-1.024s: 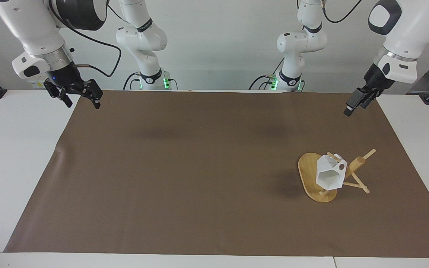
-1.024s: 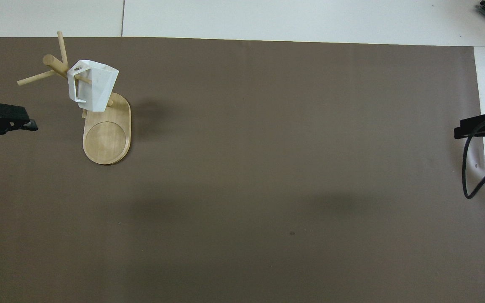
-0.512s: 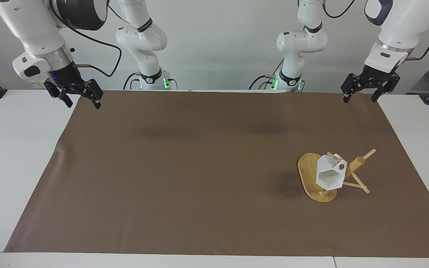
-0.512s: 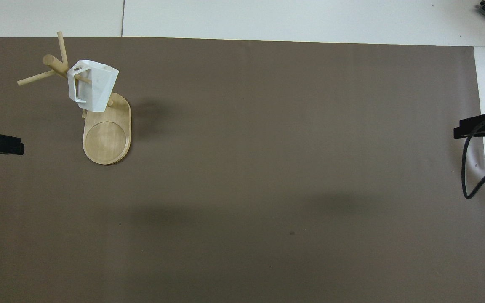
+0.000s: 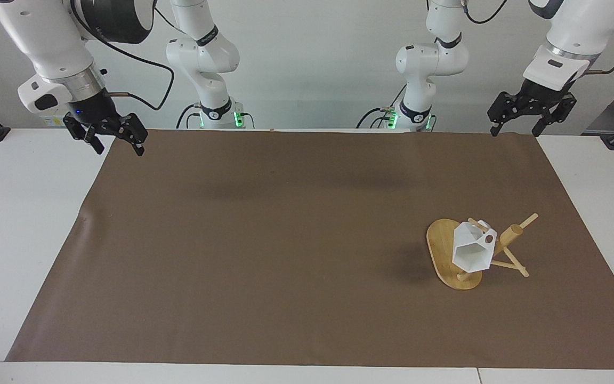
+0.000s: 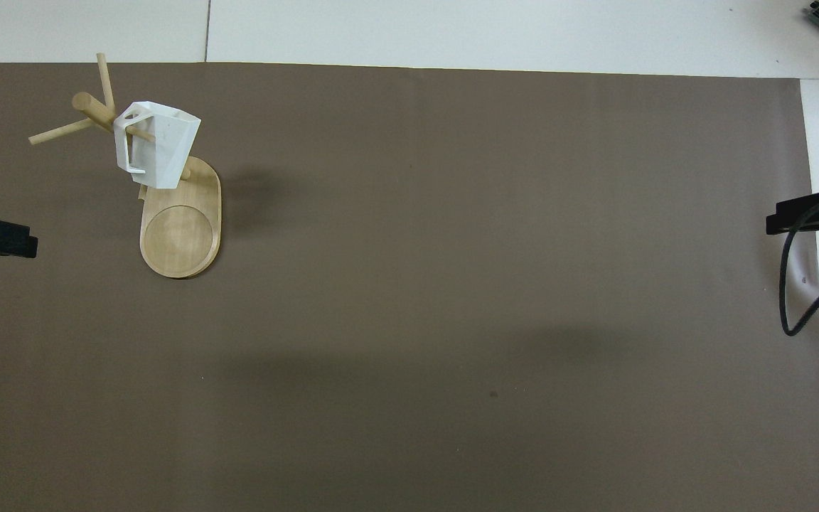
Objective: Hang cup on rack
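Cup hung by its handle on a rack peg, toward the left arm's end. Left gripper and right gripper were both open, empty, well apart from it.

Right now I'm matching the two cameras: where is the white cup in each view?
Facing view: the cup hangs on the rack, lower right of the picture.
Overhead view: the cup sits upper left.
Shared landmark: the rack's oval bamboo base.
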